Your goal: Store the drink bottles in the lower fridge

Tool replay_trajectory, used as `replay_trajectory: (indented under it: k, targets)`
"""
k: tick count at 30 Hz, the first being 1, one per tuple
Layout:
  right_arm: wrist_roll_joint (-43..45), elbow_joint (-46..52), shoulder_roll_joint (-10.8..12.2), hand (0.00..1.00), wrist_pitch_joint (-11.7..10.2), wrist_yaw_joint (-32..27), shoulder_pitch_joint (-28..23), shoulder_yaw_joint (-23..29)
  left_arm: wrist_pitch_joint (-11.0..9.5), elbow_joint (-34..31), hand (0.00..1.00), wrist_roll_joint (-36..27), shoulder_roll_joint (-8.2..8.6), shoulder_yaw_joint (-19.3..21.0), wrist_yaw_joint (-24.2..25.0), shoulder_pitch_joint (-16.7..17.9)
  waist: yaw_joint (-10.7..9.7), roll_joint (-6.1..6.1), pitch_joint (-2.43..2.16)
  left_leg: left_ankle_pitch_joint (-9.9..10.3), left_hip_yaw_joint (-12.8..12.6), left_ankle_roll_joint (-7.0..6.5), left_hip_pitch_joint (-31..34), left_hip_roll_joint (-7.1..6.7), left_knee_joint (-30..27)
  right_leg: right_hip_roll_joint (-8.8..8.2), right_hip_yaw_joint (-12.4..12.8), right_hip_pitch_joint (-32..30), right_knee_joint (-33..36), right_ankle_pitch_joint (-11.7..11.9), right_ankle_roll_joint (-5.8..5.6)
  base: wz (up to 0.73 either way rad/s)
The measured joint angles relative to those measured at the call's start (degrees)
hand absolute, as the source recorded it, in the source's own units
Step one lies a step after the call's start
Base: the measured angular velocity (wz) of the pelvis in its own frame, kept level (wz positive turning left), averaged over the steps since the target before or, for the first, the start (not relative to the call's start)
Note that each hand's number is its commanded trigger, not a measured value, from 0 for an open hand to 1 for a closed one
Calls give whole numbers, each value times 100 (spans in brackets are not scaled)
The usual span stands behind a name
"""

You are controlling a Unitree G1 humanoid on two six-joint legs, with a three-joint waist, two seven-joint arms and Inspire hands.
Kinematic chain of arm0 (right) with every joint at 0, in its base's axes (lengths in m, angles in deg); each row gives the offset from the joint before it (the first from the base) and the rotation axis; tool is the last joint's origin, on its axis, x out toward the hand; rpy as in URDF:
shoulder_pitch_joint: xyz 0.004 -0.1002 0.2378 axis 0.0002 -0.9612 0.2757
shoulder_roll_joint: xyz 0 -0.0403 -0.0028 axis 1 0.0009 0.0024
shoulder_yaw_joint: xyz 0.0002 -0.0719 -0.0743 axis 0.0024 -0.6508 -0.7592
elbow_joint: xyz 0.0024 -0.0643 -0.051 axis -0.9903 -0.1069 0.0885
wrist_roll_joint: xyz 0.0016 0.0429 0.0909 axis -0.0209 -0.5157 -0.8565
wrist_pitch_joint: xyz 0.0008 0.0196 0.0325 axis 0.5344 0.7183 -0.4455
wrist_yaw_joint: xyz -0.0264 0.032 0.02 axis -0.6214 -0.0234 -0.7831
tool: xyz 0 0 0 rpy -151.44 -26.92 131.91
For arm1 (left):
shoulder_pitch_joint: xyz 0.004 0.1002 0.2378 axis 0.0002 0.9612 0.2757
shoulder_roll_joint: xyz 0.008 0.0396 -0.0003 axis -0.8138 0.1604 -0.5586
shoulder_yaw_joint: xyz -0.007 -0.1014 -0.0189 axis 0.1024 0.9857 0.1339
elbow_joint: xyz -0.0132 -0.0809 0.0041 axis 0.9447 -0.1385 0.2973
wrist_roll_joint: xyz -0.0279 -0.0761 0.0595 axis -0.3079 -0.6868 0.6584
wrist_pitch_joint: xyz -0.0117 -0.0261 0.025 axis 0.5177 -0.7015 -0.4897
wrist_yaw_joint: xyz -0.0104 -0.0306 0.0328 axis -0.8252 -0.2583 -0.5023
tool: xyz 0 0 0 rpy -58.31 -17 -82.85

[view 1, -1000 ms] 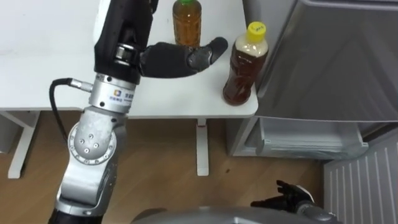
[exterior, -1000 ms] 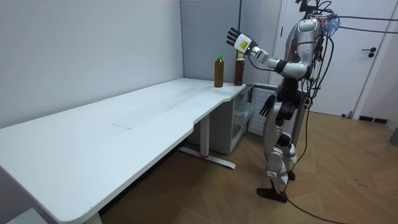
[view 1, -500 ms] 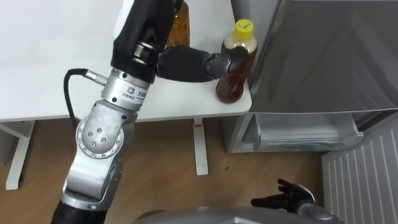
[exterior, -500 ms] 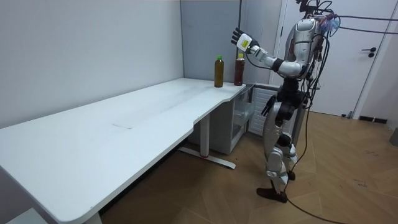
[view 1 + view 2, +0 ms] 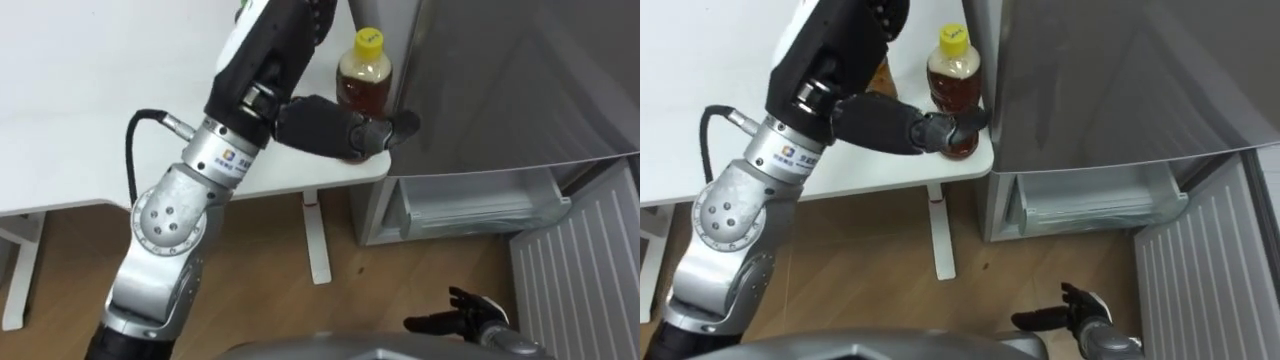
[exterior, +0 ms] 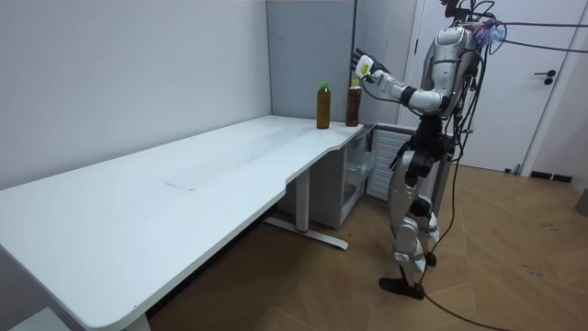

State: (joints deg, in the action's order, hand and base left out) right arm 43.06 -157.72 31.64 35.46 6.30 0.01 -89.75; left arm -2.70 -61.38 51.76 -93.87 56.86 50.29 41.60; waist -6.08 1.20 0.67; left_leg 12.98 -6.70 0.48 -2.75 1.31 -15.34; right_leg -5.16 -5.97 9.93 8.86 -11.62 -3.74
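Two amber drinks stand on the white table's [image 5: 80,120] right end. The yellow-capped bottle [image 5: 362,72] is by the corner, next to the fridge. My left hand [image 5: 335,128] lies across the front of its lower half, fingers stretched toward the fridge wall, not curled round it. The green-capped bottle [image 6: 323,106] is to its left, and a sliver of it [image 5: 882,72] peeks from behind my forearm. My right hand [image 5: 462,318] hangs low with relaxed fingers. The lower fridge compartment [image 5: 480,205] stands open under the grey upper door [image 5: 520,90].
The open lower fridge door [image 5: 580,290], white and ribbed, swings out at the lower right. The table leg [image 5: 316,240] stands left of the fridge on the wooden floor. In the room view I stand at the table's end [image 6: 340,129] before the fridge.
My left hand has swept right from in front of the green-capped bottle to the yellow-capped bottle. The eye view has shifted right as well.
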Motion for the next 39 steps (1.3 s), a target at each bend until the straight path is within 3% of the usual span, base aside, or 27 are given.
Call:
replay_trajectory:
  k: [7, 39]
  targets:
    - [-4, 4, 6, 0, -2, 4, -4, 10, 112, 328, 0, -530, -13, -95, 211, 23, 0, 4, 0, -1, -18, 4, -8, 9, 16, 9, 11, -44, -7, 4, 7, -1]
    - [-186, -3, 65, 0, 0, -112, -43, 10, 171, 399, 0, -639, 18, -206, 243, 21, -15, 110, 8, -20, -110, 30, -136, 11, 160, 17, 125, 4, -17, 4, 7, -1]
